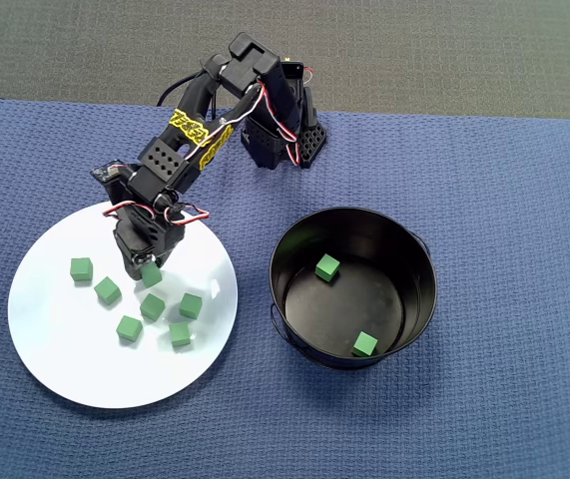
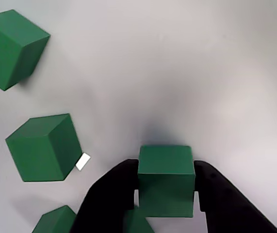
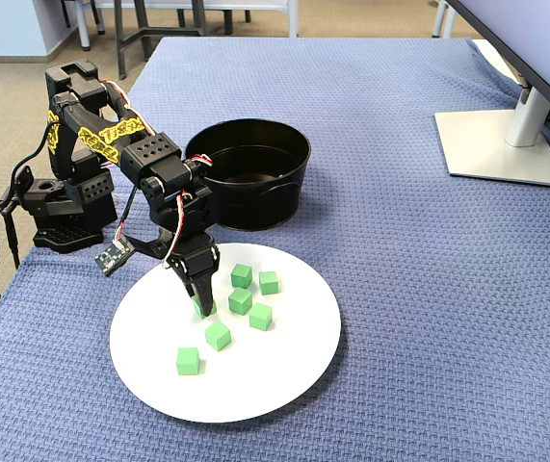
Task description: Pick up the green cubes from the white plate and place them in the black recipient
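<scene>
On the large round glossy white plate [image 1: 65,349], down among small matte green cubes [image 1: 181,333]: black two-finger gripper [image 2: 166,194], clenched on one green cube [image 2: 166,177] with a finger [image 2: 110,194] pressed to each side, as seen in the wrist view. Six more cubes loose on the plate around it in the overhead view, none touching the held one. Beyond, to the right in that view, on the blue woven cloth of the desk [image 1: 524,200]: round glossy black metal pot [image 1: 294,244], just beside the plate, with two green cubes [image 1: 327,267] well apart on its floor.
</scene>
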Motion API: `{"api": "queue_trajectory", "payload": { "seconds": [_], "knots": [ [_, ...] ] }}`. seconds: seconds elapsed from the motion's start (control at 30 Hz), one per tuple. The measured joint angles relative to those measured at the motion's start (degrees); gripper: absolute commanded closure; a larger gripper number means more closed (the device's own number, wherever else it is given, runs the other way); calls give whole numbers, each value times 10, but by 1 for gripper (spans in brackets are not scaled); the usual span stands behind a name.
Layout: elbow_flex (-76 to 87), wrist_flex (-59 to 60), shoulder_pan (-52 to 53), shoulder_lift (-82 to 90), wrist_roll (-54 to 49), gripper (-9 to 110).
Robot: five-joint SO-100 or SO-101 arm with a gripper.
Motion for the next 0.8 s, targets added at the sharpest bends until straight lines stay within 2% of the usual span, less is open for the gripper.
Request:
{"api": "queue_trajectory", "payload": {
  "seconds": [0.3,0.43,0.67,0.8],
  "knots": [
    [-1,0,0,4,-4,101],
    [2,18,0,63,-4,101],
    [5,139,-10,244,20,101],
    [3,208,-49,351,40,101]
  ]
}}
